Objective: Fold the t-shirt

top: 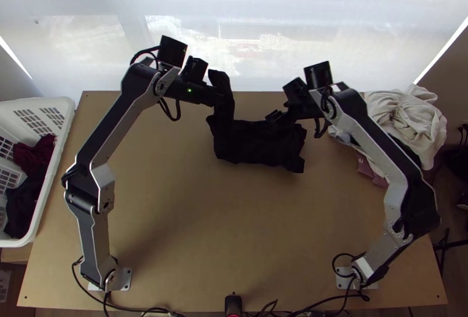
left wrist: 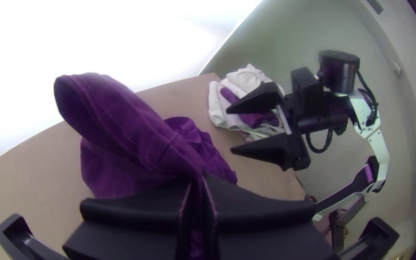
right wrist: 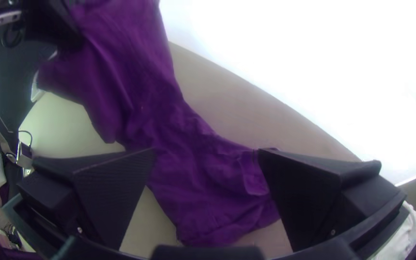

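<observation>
**Shirt [top: 257, 143] Held at One End Above Table [top: 193, 229]**

One end of the shirt is held pinched between the closed fingers of the left gripper [top: 217, 96], raised near the far edge of the table. A loose fold of cloth is bent up beyond the fingertips, and the rest is draped down from the grip and stretched to the right, bunched and creased, across the far middle of the tabletop. The right gripper [top: 277, 113] is poised above the right-hand part of the shirt, its fingers spread wide, with no cloth held between them.

At far right, beyond the right gripper, a heap of white clothes [top: 409, 118] is piled on the table, with a reddish cloth [top: 370, 172] tucked at its near side. At left, a white basket [top: 49, 182] is set beside the table, with a dark red garment [top: 36, 154] and a black garment [top: 26, 201] held inside. Along the near edge, black cables [top: 310, 305] are strung.
</observation>
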You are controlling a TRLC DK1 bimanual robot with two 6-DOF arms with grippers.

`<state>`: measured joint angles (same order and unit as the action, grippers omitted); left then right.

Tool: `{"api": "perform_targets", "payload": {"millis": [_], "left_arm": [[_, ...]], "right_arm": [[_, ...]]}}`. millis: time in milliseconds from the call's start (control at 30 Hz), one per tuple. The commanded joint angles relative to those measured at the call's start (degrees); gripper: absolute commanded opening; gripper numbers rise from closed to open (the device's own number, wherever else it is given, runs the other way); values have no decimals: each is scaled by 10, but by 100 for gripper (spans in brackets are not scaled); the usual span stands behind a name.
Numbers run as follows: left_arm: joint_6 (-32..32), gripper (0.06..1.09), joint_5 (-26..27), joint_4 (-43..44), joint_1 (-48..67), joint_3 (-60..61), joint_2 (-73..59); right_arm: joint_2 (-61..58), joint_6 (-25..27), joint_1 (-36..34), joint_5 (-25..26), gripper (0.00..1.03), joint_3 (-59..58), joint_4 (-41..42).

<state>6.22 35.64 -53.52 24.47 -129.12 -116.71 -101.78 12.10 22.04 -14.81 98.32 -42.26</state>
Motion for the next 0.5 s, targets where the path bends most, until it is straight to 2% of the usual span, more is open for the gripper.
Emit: {"api": "perform_targets", "payload": {"millis": [0,200,467], "left_arm": [[18,9,2,64,46,4,-8],[34,9,-4,130,88,14,-26],[30,9,-36,182,129,15,-70]], "right_arm": [[116,-1,-61,1,98,-57,-25],[173,-1,-82,8,98,-125,-32],[197,6,-92,18,98,-152,-40]]}}
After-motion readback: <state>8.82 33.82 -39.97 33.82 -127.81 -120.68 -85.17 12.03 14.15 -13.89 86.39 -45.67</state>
